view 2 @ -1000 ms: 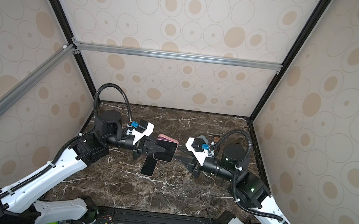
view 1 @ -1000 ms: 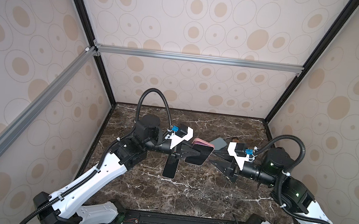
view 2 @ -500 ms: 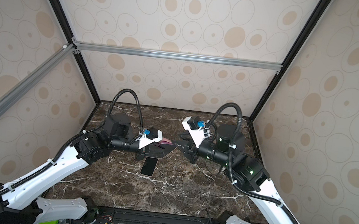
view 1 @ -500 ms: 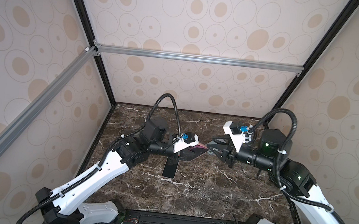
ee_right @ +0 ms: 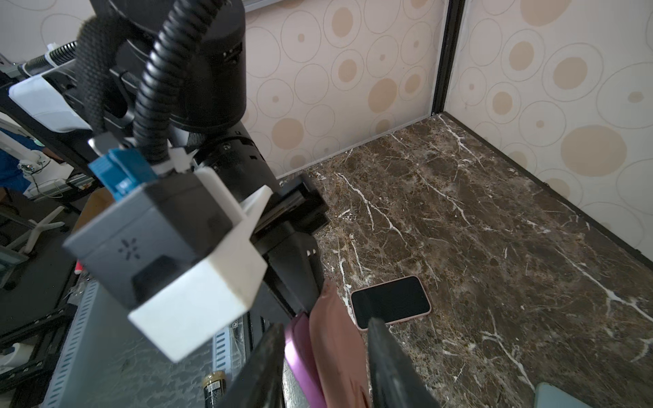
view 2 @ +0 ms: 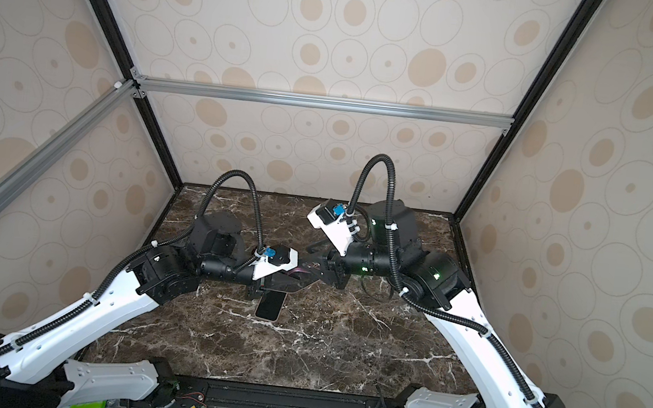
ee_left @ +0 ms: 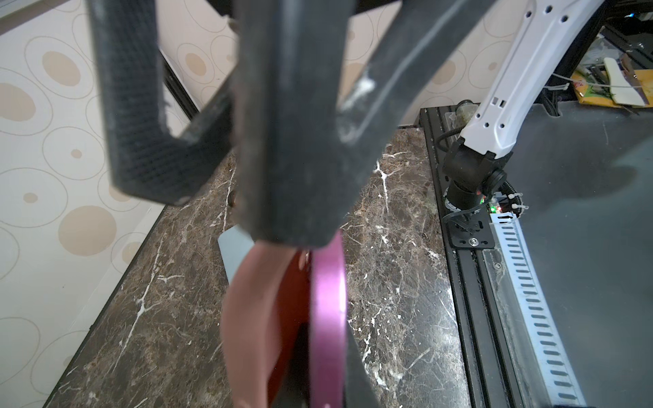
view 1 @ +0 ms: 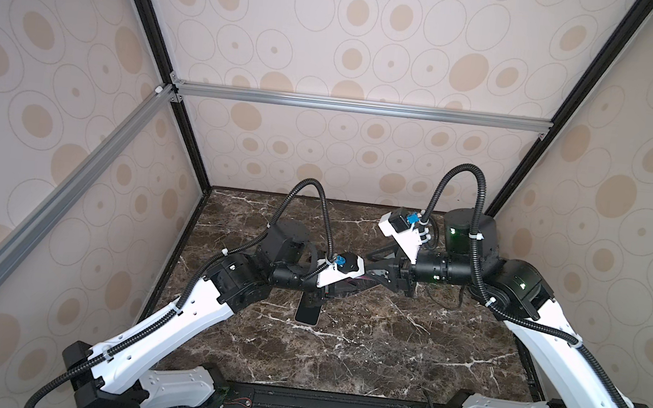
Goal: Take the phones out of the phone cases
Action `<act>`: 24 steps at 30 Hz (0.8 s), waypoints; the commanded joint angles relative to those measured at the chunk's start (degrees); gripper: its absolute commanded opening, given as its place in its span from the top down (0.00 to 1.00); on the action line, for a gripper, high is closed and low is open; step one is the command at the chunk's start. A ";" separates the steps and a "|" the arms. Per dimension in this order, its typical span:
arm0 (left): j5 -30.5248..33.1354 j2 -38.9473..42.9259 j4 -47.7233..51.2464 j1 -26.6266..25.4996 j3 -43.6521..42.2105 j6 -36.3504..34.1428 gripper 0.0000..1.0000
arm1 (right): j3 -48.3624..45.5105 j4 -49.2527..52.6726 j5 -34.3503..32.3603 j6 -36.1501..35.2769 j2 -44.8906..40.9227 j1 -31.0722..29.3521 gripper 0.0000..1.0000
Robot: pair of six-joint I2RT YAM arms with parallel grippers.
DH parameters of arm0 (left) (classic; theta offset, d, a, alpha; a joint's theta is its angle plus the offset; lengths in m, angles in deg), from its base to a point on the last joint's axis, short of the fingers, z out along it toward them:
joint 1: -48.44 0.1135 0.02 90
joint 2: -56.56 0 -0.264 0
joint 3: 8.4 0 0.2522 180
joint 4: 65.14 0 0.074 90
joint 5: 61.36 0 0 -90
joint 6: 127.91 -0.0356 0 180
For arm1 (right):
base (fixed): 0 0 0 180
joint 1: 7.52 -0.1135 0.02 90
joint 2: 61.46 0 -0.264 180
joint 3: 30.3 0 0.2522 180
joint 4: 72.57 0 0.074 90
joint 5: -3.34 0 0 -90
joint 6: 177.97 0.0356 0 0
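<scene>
Mid-air over the middle of the tabletop (view 1: 383,354), the two arms meet nose to nose. The left gripper (ee_left: 293,226) has its fingers pressed together, pinching the end of the phone case (ee_left: 247,300), a dusty-pink skin, with the purple-edged phone (ee_left: 328,318) right beside it. The left wrist view tells the story: case and phone touch up at the fingers and stand apart farther out, the case's red inner face showing between them. Across comes the right gripper (ee_right: 327,325), fingers (ee_right: 385,353) spread, one on the purple side, one on the pink side, with the pair between them. Whether either finger touches cannot be told. In both top views the held pair is mostly hidden under the left wrist camera. Down on the marble, just left of the middle and below the left gripper, a second phone (view 1: 308,314) lies flat, dark screen up, pink rim around it, touched by neither gripper. A grey-blue flat piece (ee_left: 233,247) lies on the tabletop too, partly behind the case in the left wrist view
</scene>
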State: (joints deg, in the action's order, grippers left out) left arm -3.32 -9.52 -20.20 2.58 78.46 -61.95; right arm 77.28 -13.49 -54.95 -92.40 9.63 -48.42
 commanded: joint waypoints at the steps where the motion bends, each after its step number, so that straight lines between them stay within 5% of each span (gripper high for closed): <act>1: -0.40 2.01 -1.97 -0.45 0.65 -2.35 1.00 | 2.41 4.80 2.05 -2.83 1.54 0.47 0.58; 11: 0.02 2.41 -2.22 -0.45 0.20 -2.85 1.00 | 4.72 9.49 2.82 -5.85 5.24 0.52 0.58; 18: -1.89 2.93 -2.45 -0.45 1.07 -3.48 1.00 | 3.60 12.55 -4.63 -11.11 5.11 0.47 0.59; 24: -3.72 3.50 -3.05 -0.45 1.43 -3.53 1.00 | 5.03 17.00 -1.54 -15.21 6.06 0.56 0.59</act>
State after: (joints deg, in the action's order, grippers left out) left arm -4.22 -9.00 -18.73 2.36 77.48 -63.34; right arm 81.36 -3.45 -56.72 -103.41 14.85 -48.23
